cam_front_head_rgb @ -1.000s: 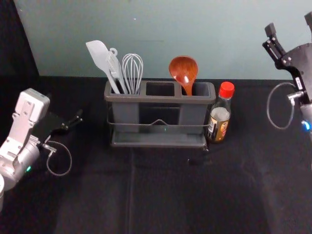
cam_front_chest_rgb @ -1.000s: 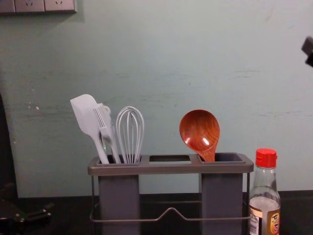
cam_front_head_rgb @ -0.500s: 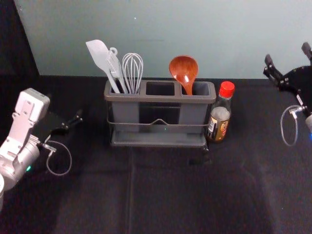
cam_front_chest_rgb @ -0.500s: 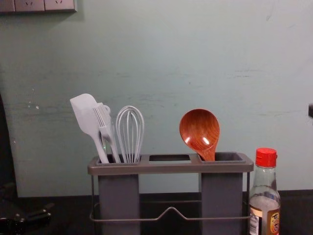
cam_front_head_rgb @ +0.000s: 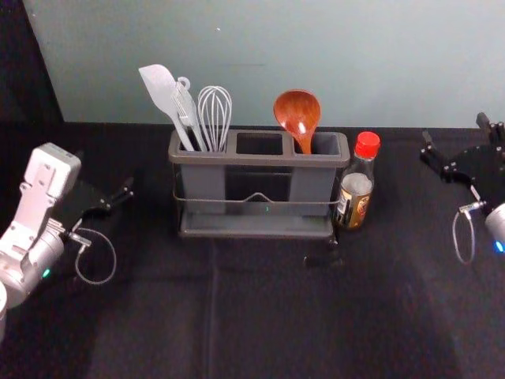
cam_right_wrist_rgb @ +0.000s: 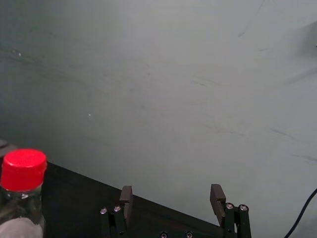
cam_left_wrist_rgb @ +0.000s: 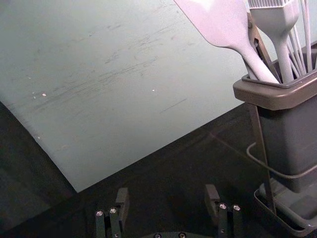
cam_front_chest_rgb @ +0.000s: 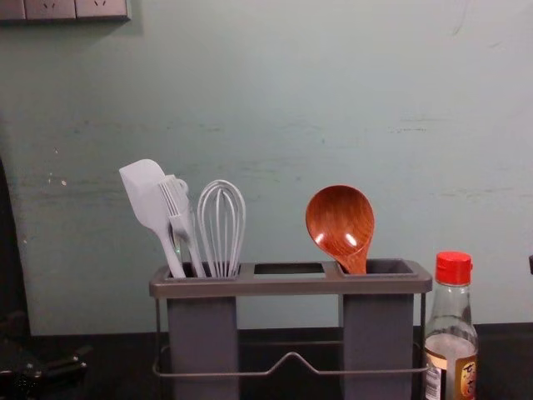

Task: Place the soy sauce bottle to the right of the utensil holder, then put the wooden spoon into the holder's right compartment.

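Head view: spoon and soy sauce at home around the utensil holder

The soy sauce bottle stands upright just beside the holder's right end, presumably so its compartments stay free for tools. The wooden spoon sits handle down in the right compartment, whose walls keep it upright. Both grippers are open and empty, the right gripper well right of the holder, the left gripper to its left; the job looks done. The bottle is clear, red-capped and labelled; the spoon is glossy reddish-brown, round-bowled.
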Controlling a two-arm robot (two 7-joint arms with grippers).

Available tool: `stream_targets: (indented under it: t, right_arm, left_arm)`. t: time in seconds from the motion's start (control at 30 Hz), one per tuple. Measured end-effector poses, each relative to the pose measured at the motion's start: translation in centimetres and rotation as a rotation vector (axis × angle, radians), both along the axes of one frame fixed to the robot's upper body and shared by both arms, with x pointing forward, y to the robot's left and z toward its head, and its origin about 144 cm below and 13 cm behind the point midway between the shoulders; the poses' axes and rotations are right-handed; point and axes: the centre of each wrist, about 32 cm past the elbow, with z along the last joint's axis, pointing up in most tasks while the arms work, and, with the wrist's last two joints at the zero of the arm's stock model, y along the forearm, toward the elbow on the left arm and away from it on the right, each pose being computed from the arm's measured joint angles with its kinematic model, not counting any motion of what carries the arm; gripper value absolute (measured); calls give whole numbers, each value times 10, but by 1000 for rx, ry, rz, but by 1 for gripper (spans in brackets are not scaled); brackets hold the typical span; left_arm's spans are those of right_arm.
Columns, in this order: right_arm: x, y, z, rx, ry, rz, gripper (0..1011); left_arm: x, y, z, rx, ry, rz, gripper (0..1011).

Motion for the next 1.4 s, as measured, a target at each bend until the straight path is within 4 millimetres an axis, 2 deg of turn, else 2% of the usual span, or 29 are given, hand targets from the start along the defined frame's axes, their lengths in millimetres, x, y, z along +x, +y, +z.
stream_targets:
  t: [0.4,0.83,1.13,1.4]
  right_arm:
    - [-1,4,-6,-36,2,-35,1002]
    - [-5,7,1,-100,64,-14,1002]
    - [-1,9,-15,-110,82,-7,1003]
    - [2,9,-21,-109,38,-10,1003]
  left_arm:
    - [0,0,0,0,0,0,1005]
    - [0,0,0,0,0,0,1005]
    - [0,0,0,0,0,0,1005]
    - [0,0,0,0,0,0,1005]
